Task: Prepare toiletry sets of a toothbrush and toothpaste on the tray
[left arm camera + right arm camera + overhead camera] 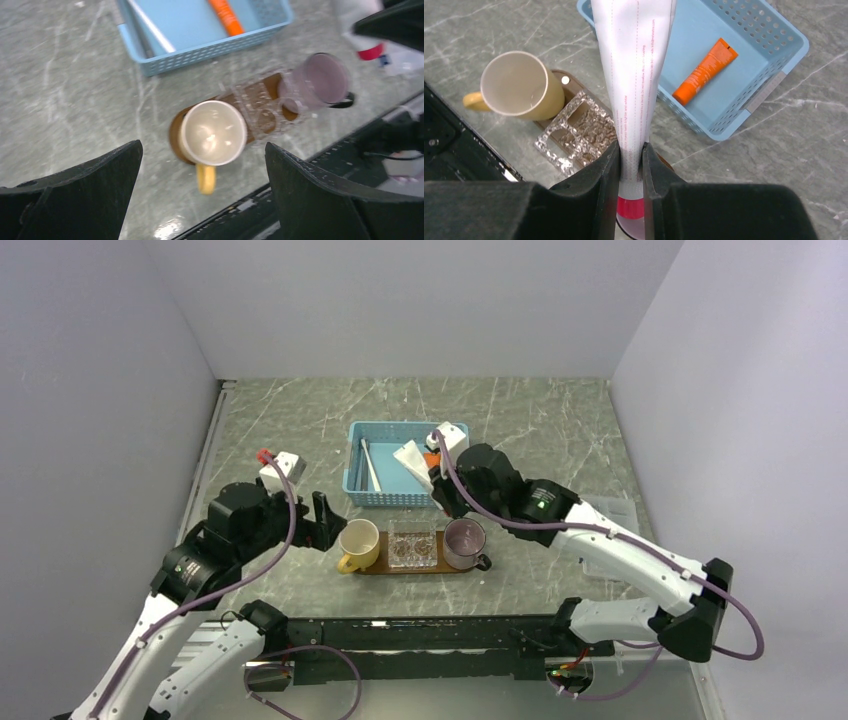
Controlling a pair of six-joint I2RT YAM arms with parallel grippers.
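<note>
The dark-brown tray (pixel 383 566) (pixel 569 86) carries a yellow mug (pixel 359 541), a clear glass holder (pixel 412 544) and a purple cup (pixel 464 541). My right gripper (pixel 630 150) (pixel 441 486) is shut on a white tube with a red cap (pixel 634 75), cap down over the purple cup. An orange toothpaste (pixel 705 71) (pixel 227 17) lies in the blue basket (pixel 390 497). A thin white toothbrush (pixel 368 465) (pixel 150 27) lies there too. My left gripper (pixel 202 145) (pixel 322 516) hangs open beside the yellow mug (pixel 212 132), holding nothing.
The basket (pixel 744 120) stands just behind the tray on the grey marble table. A black rail (pixel 420 635) runs along the near edge between the arm bases. White walls close in the left, back and right sides.
</note>
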